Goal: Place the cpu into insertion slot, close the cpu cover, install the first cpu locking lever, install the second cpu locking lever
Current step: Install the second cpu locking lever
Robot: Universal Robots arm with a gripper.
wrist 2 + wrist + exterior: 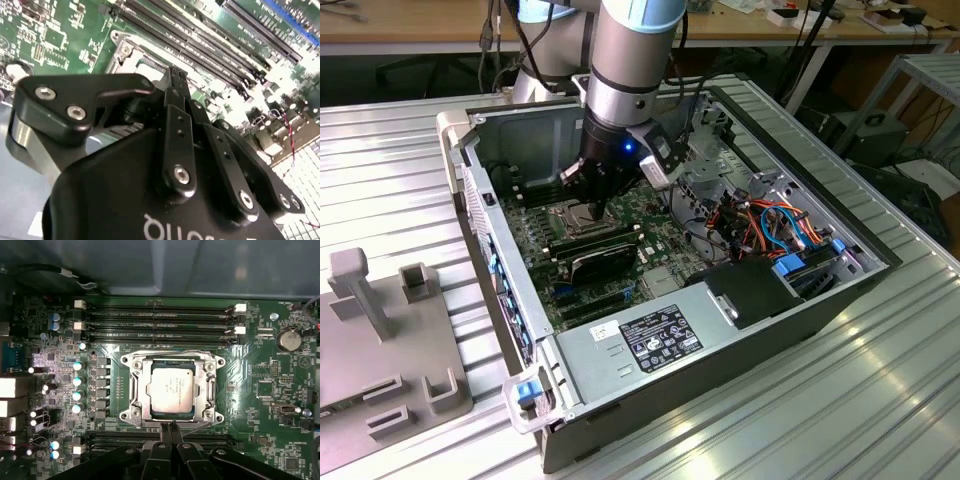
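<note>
- My gripper (168,429) has its fingers (176,80) pressed together with nothing between them, the tips pointing down at the near edge of the socket.
- In the first wrist view the tips sit just beside the rim of the cpu cover (136,390), right by the lower row of long black memory slots (160,320); I judge they are working one of the thin locking levers along that edge, though I cannot pick out the lever wire itself.
- The cpu (170,388) already lies flat in the insertion slot (150,412), its silvery face showing through the cover's square cut-out, and the cover looks closed down over it.
- To do this step well I would keep the closed tips low and square to the frame edge, push steadily along the lever's travel, and stay off the chip face and the small parts on the green board (260,375).
- In the exterior view the arm (630,60) reaches steeply into the open computer case (620,345), so I watch its clearance to the case wall.
</note>
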